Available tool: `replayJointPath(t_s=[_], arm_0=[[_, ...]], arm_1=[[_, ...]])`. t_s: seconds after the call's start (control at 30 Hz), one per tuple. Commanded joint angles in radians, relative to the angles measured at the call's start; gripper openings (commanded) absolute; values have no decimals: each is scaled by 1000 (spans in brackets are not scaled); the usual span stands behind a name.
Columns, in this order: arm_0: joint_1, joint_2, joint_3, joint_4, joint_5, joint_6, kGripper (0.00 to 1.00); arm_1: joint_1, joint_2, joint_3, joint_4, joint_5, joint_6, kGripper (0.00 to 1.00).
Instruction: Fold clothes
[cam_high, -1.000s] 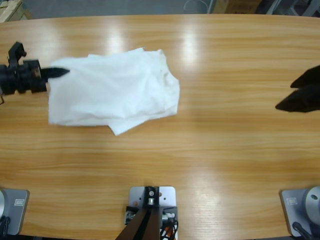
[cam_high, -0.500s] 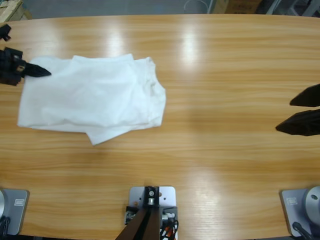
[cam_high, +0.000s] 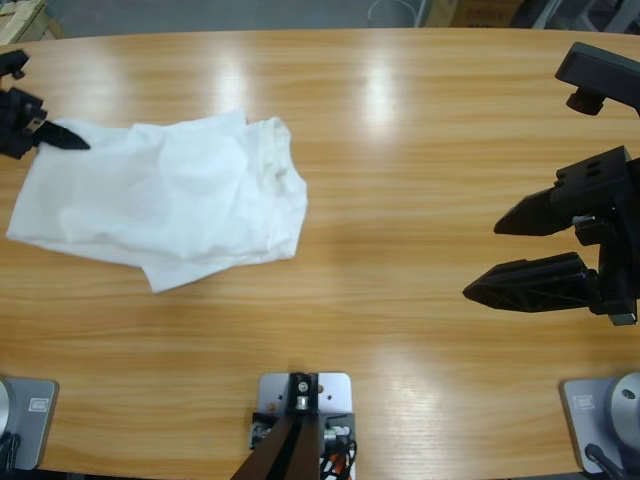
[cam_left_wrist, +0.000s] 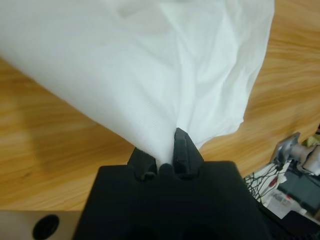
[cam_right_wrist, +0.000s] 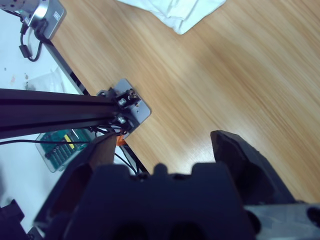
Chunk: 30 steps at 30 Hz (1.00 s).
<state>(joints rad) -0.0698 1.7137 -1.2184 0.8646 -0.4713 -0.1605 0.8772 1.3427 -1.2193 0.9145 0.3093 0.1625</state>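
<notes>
The clothes are one white T-shirt (cam_high: 165, 200), lying loosely folded in layers on the left part of the wooden table (cam_high: 400, 150). At the table's far left, my left gripper (cam_high: 72, 141) is shut on the shirt's upper-left edge. In the left wrist view its jaws (cam_left_wrist: 167, 150) pinch a bunch of the white cloth (cam_left_wrist: 150, 60), which fills the upper picture. My right gripper (cam_high: 485, 258) hovers over the right side, open wide and holding nothing, well apart from the shirt. In the right wrist view (cam_right_wrist: 165, 150), only a corner of the shirt (cam_right_wrist: 175, 12) shows at the top.
Bare wood lies between the shirt and the right gripper. The table's far edge runs along the top of the high view, with a cardboard box (cam_high: 20, 18) beyond it, right of the middle. The shirt's left side lies close to the left border of the high view.
The left gripper has pulled the shirt steadily to the left across the table. The right arm has come in from the right edge towards the middle, its jaws still spread wide.
</notes>
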Motion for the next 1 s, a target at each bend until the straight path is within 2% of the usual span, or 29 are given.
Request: replayJointPath(t_s=[0.03, 0.4, 0.57, 0.77, 1.0], arm_0=[[-168, 178, -286, 234, 130, 63, 0], [-429, 350, -497, 448, 257, 131, 0], [-467, 394, -644, 555, 291, 158, 0], [-506, 438, -849, 594, 279, 114, 0], [-587, 600, -1011, 676, 250, 77, 0]], arm_1=[[13, 39, 13, 1, -21, -5, 770], [13, 25, 17, 19, -30, -12, 770], [13, 15, 21, 26, -30, -12, 770], [13, 7, 21, 33, -30, -13, 770], [13, -14, 18, 51, -32, -14, 770]])
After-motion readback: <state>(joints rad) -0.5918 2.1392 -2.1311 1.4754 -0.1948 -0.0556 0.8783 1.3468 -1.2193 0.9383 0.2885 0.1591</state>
